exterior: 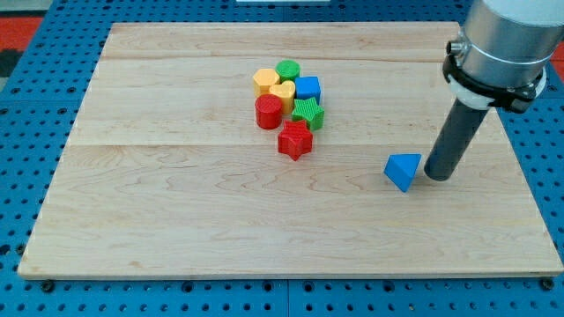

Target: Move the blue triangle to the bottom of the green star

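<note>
The blue triangle (403,169) lies on the wooden board at the view's right, well apart from the other blocks. My tip (437,176) stands just to the right of it, close to or touching its right corner. The green star (307,113) sits in a cluster near the board's upper middle, far to the left and above the triangle. A red star (295,140) lies directly below the green star, touching or nearly touching it.
The cluster also holds a red cylinder (269,112), a yellow heart (282,93), a yellow hexagon (265,81), a green cylinder (288,70) and a blue cube (307,88). The board (176,202) rests on a blue pegboard surface.
</note>
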Motion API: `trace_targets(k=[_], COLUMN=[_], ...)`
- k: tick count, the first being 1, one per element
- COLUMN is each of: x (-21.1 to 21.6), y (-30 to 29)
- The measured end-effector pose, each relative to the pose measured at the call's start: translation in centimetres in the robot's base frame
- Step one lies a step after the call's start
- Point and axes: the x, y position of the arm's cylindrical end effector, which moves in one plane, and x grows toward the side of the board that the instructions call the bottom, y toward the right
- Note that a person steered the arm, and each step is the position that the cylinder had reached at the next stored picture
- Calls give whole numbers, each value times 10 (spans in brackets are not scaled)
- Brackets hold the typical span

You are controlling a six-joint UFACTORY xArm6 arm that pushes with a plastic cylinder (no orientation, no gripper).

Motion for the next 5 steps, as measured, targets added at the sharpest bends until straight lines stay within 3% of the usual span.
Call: trace_targets(k=[5], x=[2], y=[-92])
